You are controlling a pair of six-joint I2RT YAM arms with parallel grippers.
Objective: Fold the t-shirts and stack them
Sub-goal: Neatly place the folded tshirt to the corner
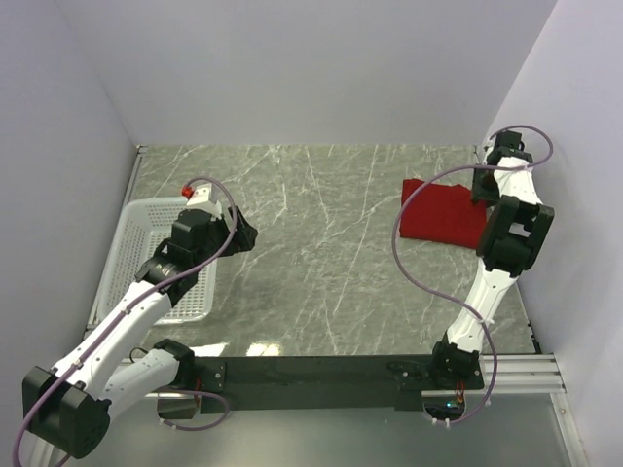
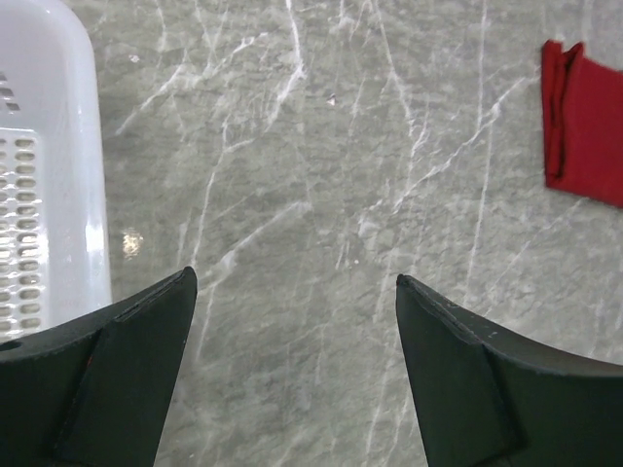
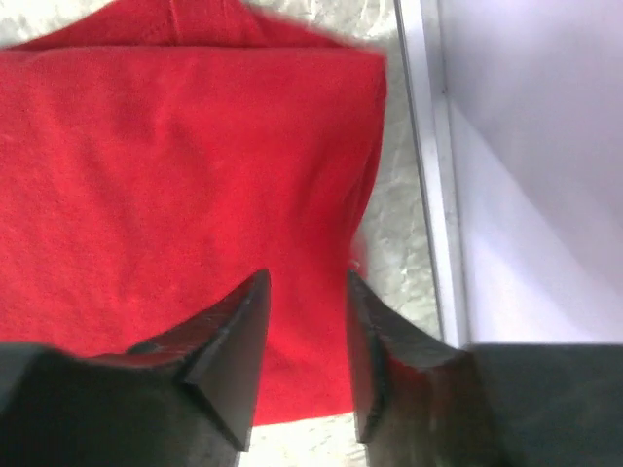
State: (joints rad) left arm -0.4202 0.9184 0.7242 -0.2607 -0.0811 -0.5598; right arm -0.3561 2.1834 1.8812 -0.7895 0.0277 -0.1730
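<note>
The right pincer (image 3: 307,284) stands narrowly apart above the t-shirt (image 3: 146,175) near its right edge; I'd lift straight, snagging nothing.

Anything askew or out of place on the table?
Nothing spilled or damaged. The folded deep-red cloth t-shirt lies slightly askew at the far right edge of the grey marble table, close to the wall, under the right hand.
</note>
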